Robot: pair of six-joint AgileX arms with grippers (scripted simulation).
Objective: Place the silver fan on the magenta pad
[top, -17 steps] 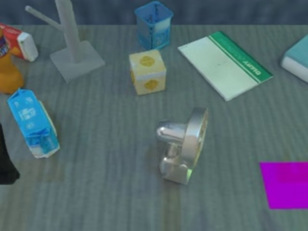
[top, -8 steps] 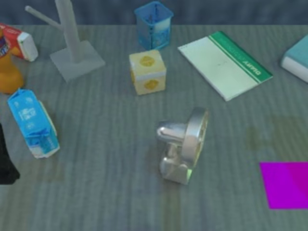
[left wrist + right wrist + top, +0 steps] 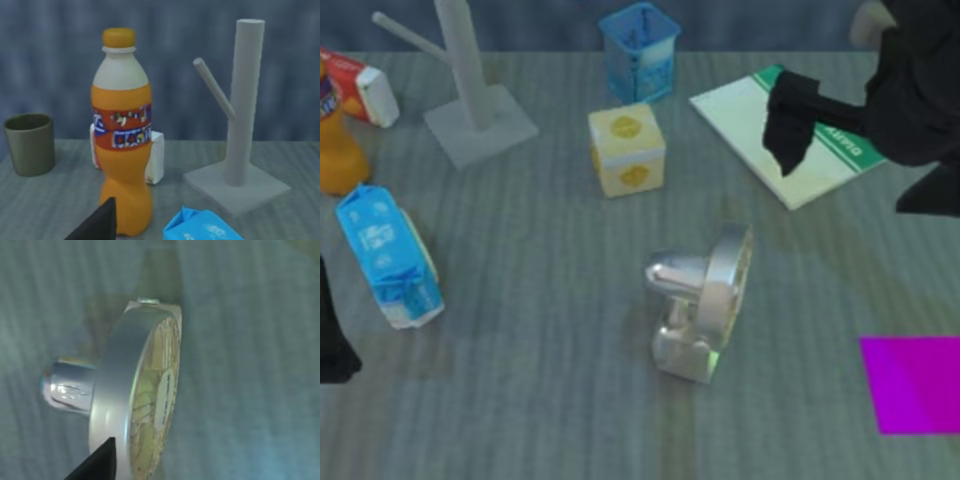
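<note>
The silver fan stands on the table near the middle, not held by anything. Its round head faces the table's right side. The magenta pad lies flat by the table's right edge, well apart from the fan, with nothing on it.

My right gripper hangs near the far right corner, above a white-and-green book. It holds nothing, and I cannot tell if its fingers are apart or together. The right wrist view looks down on the fan's ring.

My left arm sits parked at the table's left edge, and its gripper's state cannot be told. Near it are an orange bottle, a blue carton and a pale grey stand.
</note>
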